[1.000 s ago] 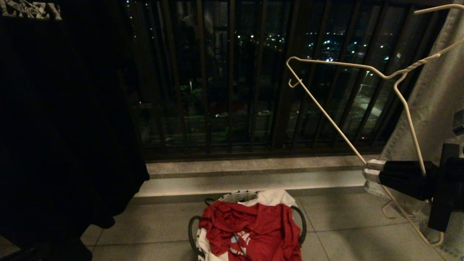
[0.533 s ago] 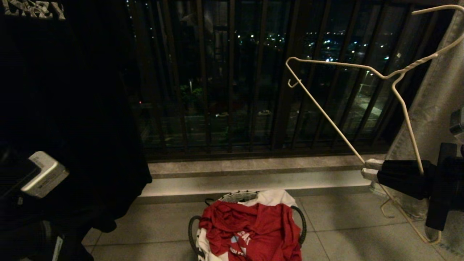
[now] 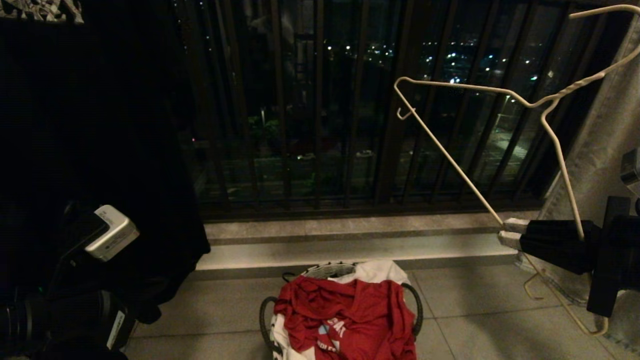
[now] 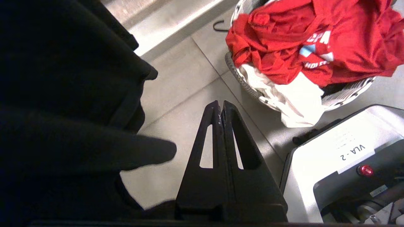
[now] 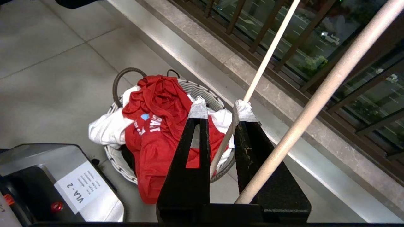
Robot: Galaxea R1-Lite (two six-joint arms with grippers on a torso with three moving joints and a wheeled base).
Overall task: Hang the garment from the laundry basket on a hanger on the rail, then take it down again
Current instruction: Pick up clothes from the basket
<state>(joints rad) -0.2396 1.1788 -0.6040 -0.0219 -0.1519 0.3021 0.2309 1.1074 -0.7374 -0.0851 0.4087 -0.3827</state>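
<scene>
Holding the hanger (image 3: 505, 155) off to the robot's right, the right gripper (image 5: 217, 113) has its taped fingertips a little apart with the thin bottom wire of the hanger running between them; the thicker-looking wire passes beside the outer finger. In the head view the hanger stands tilted, one notch hook up against the dark railing bars (image 3: 310, 110), the other low near the floor. The rail itself is not in view.

The red T-shirt (image 3: 345, 315) lies crumpled on top of the basket (image 3: 330, 271), over a white shirt (image 4: 284, 94), so it is not yet picked up. The left gripper (image 4: 221, 107) hangs over the floor tiles (image 4: 180, 82) near the basket, beside a hanging black garment (image 3: 90, 150), with its fingers pressed together and nothing between them.

By my judgement the task is at an early stage: the hanger is in hand, but lifting the shirt, threading it onto the hanger, hooking it on the rail and taking it down all remain.
</scene>
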